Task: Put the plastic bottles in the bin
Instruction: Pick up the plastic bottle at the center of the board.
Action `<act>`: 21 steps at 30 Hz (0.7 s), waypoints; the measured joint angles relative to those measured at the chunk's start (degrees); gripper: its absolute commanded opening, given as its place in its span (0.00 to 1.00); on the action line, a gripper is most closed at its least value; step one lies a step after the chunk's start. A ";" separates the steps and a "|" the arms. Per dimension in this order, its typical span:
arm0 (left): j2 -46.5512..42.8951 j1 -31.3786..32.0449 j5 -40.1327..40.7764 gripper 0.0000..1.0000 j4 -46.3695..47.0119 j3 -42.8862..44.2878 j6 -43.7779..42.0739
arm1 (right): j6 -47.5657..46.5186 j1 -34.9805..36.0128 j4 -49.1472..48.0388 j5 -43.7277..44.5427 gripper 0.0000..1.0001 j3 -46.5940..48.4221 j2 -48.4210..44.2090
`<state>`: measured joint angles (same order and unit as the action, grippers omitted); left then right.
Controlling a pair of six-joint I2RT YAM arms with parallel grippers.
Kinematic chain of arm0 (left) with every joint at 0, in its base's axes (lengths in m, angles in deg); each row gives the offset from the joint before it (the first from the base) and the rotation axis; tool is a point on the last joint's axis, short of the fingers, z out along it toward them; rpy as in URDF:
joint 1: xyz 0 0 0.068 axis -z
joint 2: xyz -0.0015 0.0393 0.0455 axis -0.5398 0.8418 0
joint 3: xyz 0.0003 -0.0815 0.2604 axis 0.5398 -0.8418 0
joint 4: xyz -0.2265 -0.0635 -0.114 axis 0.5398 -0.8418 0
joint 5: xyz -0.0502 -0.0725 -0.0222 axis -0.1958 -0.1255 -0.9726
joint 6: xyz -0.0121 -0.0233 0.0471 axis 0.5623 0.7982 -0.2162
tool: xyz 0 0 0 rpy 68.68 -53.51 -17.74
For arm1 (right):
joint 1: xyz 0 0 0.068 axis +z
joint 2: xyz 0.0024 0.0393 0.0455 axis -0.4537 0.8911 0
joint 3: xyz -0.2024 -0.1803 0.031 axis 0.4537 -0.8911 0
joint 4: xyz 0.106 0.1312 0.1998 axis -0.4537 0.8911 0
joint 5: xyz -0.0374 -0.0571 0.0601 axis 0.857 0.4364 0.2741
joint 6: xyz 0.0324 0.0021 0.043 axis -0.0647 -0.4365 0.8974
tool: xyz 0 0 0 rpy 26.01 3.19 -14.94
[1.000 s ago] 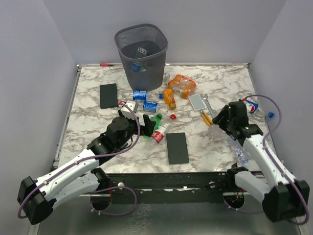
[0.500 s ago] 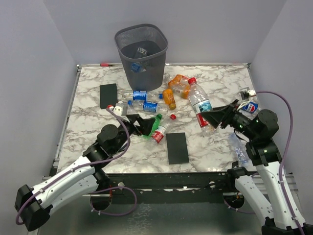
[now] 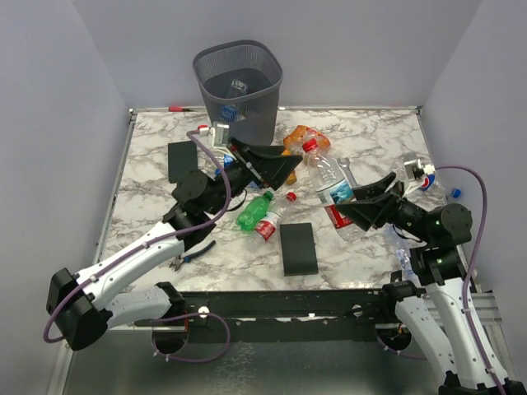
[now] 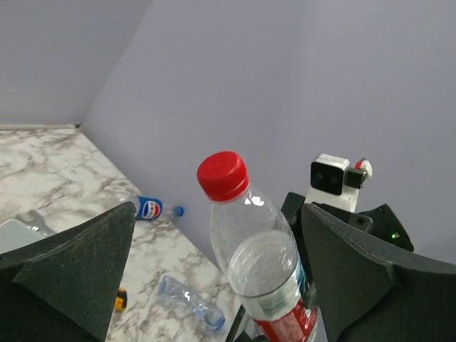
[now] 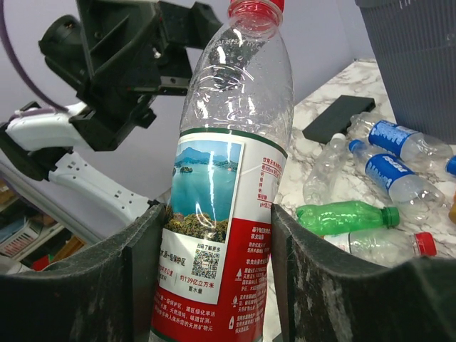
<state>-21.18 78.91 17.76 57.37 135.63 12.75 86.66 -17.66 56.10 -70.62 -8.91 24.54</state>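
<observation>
The counter [image 3: 379, 136] is white marble veined grey, and the bin [image 3: 255, 99] is dark grey mesh. The clear bottle [image 5: 228, 178] has a red cap and a red label picturing a blue lake. The green bottle [image 5: 342, 216] is capped green. The slabs [image 3: 297, 248] are black.

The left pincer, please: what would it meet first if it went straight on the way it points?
Probably the red-capped clear bottle in the right pincer: it shows dead ahead between the left pincer's open fingers, though depth is unclear.
</observation>
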 measured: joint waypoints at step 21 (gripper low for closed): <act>17.27 -0.04 -12.24 0.43 9.88 10.27 12.24 | -0.61 0.04 0.39 -1.53 0.43 0.00 -2.95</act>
<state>-3.91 78.86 5.52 67.25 145.90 24.99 86.05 -17.62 56.50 -72.15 -8.91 21.59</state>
